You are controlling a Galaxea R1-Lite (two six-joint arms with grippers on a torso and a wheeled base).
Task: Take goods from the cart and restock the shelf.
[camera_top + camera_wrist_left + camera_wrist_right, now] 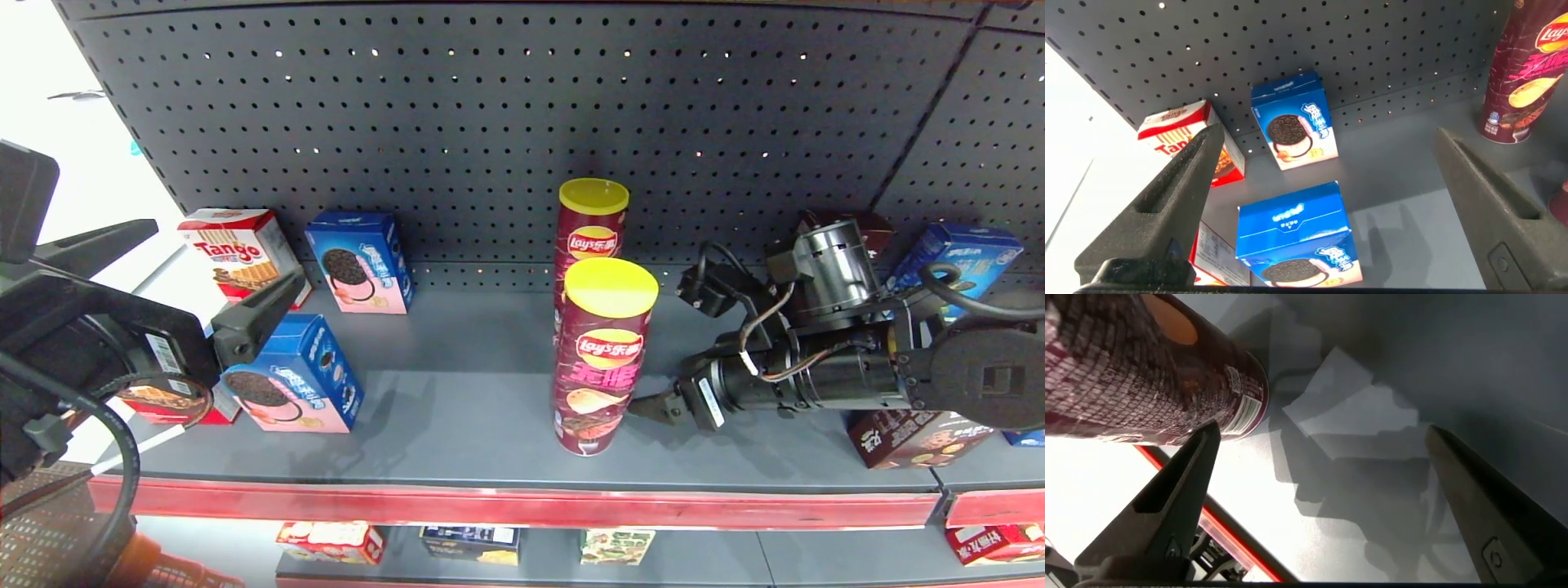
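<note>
Front chip can (605, 355): upright near the shelf (457, 433) front edge; rear can (592, 216) directly behind.
Right claw (1321, 431): wide, empty, low beside the front can's base.
Left claw (1327, 135): wide, empty, near the front blue cookie box (1294, 237).
Obstruction: right arm (816, 380) overlaps a brown box (910, 437).
Right wrist view: we see the can outside the fingers (1180, 490); contact unclear.

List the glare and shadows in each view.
Head view: washed-out white left of the pegboard; the blue cookie box throws a soft shadow rightward on the shelf. Left wrist view: white glare beyond the pegboard's outer edge. Right wrist view: overlapping shadows on the shelf beside the chip can; bright washout past the shelf's front edge.
</note>
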